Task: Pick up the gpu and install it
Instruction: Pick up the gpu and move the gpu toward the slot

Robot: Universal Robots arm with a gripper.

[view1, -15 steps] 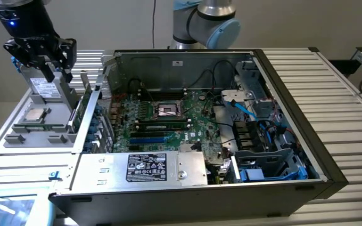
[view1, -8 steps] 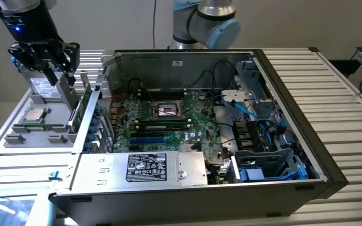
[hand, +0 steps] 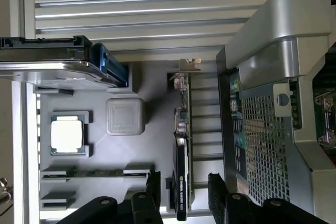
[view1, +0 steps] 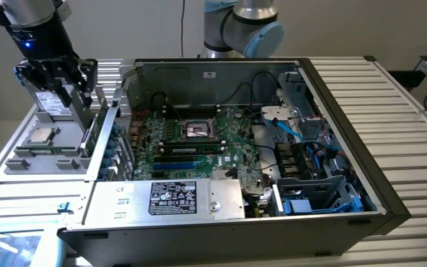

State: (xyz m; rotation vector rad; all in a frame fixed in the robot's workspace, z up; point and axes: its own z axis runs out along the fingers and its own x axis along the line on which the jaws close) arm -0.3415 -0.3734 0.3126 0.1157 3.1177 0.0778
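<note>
Hovering with the gripper (hand: 184,195) partly open, clasping nothing. Hanging over the gpu (hand: 181,145), standing edgewise in the grey tray (hand: 157,95).

The arm (view1: 34,19) holds its end effector (view1: 75,95) pointing straight down, its fingers (hand: 217,196) partly open.

An open black computer case (view1: 332,222) sits mid-frame, its green motherboard (view1: 198,147) above a silver power supply (view1: 124,203). At the exterior view's left, a grey parts tray (view1: 39,162) holds a square silver processor (view1: 41,135) and a grey hard drive (view1: 49,103).
</note>
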